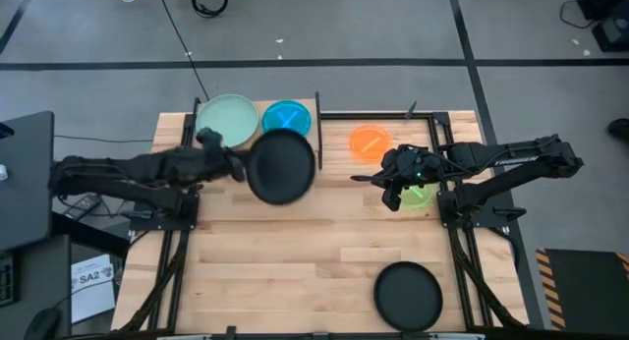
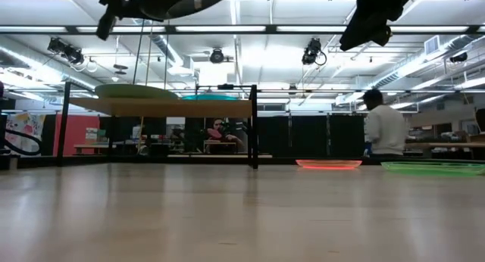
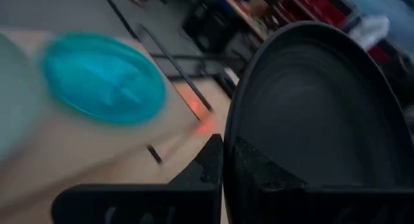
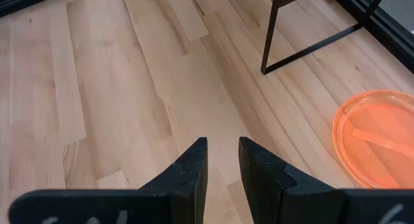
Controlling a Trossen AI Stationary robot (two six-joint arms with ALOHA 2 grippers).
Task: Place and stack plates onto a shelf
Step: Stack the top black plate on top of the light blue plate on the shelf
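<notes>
Above the shelf (image 1: 257,134), left gripper (image 3: 223,160) clamped on black plate (image 1: 282,166), right gripper (image 4: 223,160) fingers slightly apart, empty.

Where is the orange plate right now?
In the high view, the orange plate lies on the table right of the shelf, just beyond the right gripper.

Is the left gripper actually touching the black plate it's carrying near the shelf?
Touching. The left wrist view shows the left gripper shut on the rim of the black plate, which stands tilted between its fingers.
</notes>
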